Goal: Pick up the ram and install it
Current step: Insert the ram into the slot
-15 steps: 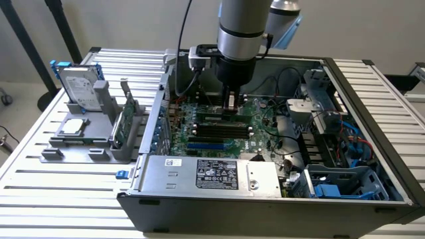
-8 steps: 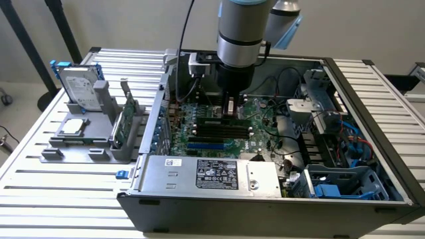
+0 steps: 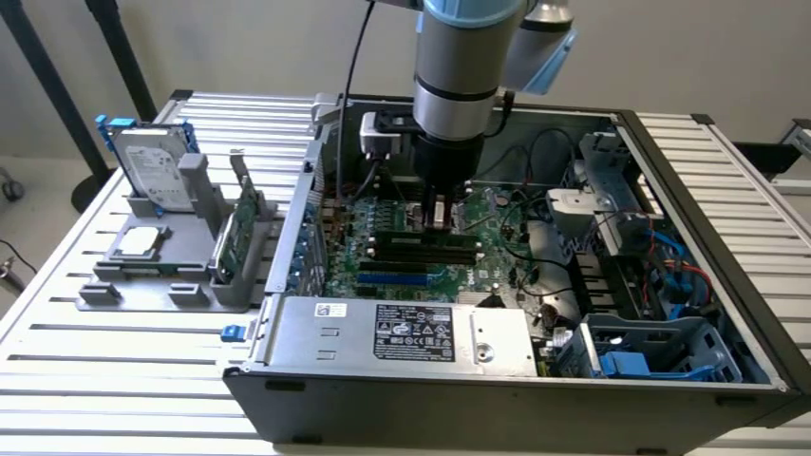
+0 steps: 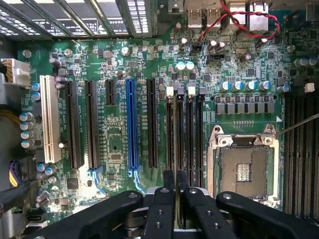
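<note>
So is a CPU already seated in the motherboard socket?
No, the socket sits bare in the wrist view, its contact field exposed inside the metal frame.

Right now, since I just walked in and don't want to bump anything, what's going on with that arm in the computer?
The robot arm reaches down into the open computer case. Its gripper hangs low over the black memory slots beside the empty processor socket, fingers nearly together. In the exterior view, a thin green stick that looks like the ram lies along those slots directly under the gripper. Whether it is fully seated, I cannot tell.
</note>
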Available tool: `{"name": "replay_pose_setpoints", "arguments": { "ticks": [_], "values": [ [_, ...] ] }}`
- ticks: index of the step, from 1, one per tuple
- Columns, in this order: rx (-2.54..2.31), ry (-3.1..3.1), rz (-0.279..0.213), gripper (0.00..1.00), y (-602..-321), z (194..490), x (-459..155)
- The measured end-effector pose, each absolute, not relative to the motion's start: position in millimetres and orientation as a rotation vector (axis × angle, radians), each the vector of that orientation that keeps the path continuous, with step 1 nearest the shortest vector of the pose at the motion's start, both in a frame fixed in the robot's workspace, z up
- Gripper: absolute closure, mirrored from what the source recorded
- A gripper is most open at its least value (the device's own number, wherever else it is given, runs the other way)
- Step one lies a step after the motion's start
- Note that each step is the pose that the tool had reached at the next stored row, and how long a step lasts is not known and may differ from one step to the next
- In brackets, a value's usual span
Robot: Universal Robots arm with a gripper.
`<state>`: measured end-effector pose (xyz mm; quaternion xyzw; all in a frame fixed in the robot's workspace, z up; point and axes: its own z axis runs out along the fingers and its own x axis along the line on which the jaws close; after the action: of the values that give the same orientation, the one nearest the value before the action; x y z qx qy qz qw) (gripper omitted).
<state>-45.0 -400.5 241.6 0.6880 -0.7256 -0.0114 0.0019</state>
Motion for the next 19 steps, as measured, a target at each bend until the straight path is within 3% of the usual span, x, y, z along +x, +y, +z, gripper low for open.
{"name": "replay_pose_setpoints", "arguments": {
  "ticks": [19],
  "values": [
    [2.159,-2.277,-0.036,0.86,-400.5,234.9,-44.2]
  ]
}}
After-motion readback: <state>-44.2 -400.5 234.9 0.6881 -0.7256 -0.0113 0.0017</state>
